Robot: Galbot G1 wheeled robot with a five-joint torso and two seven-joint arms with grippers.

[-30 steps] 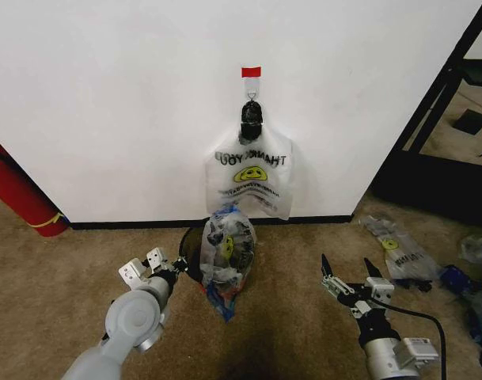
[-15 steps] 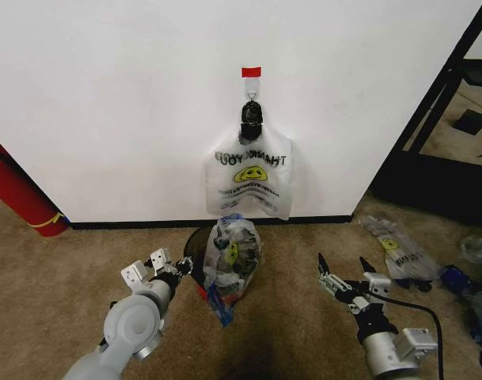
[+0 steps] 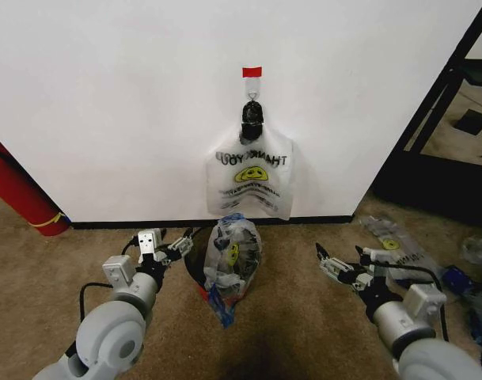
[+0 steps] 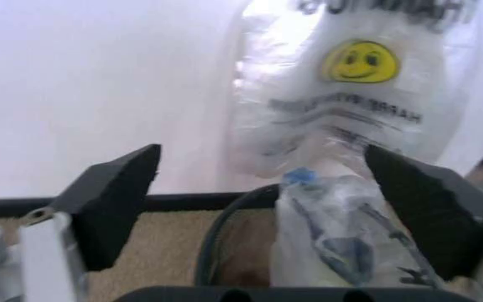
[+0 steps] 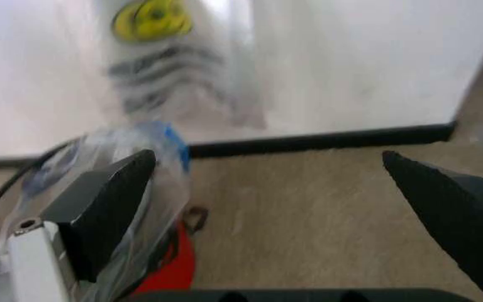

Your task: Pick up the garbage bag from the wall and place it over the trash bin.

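The garbage bag [image 3: 231, 263], crinkly see-through plastic with a blue patch and a small yellow smiley, sits draped over the trash bin [image 3: 193, 260] at the foot of the wall [image 3: 106, 103]. The bin's black rim and red bottom edge show to the bag's left. My left gripper [image 3: 165, 245] is open just left of the bin, clear of the bag. In the left wrist view the bag [image 4: 342, 242] and bin rim [image 4: 214, 236] lie beyond the open left gripper [image 4: 271, 207]. My right gripper [image 3: 340, 258] is open over the carpet to the right; the right wrist view shows the bag [image 5: 133, 160] past the right gripper [image 5: 279, 214].
A whitish "THANK YOU" smiley bag [image 3: 251, 180] hangs from the dark hook [image 3: 251, 112] under a red tape strip [image 3: 251, 72]. A red fire extinguisher [image 3: 19, 194] leans at the far left. Flat clear bags [image 3: 399, 249] lie on the carpet at right, beside a dark frame [image 3: 450, 119].
The bag has sunk lower over the bin. My left gripper has drawn up and away from the bin's rim. My right arm has shifted and turned slightly.
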